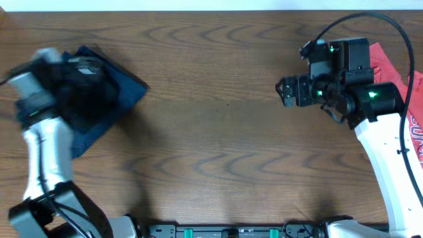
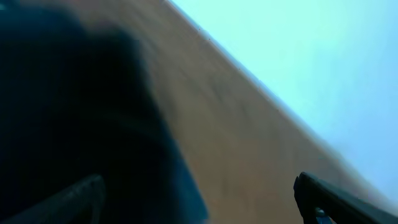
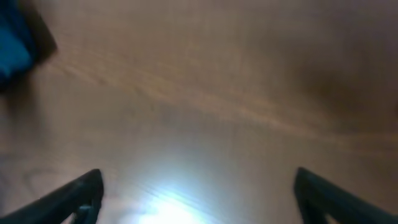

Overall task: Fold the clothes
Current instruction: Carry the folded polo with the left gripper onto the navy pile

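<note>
Left gripper (image 2: 199,185), jaws wide, hovers over the navy garment (image 1: 125,89); right gripper (image 3: 198,186), equally wide and empty, red garment (image 1: 386,63) behind it

A folded garment (image 1: 122,89) lies on the table (image 1: 218,152) at its far left. The left arm (image 1: 43,155) reaches from the near edge over its left part (the wrist hides what lies beneath). A second garment (image 1: 382,56) lies at the right edge, partly under the right arm (image 1: 386,142). The right gripper (image 1: 284,91) points left over the table, well apart from the folded garment.
</note>
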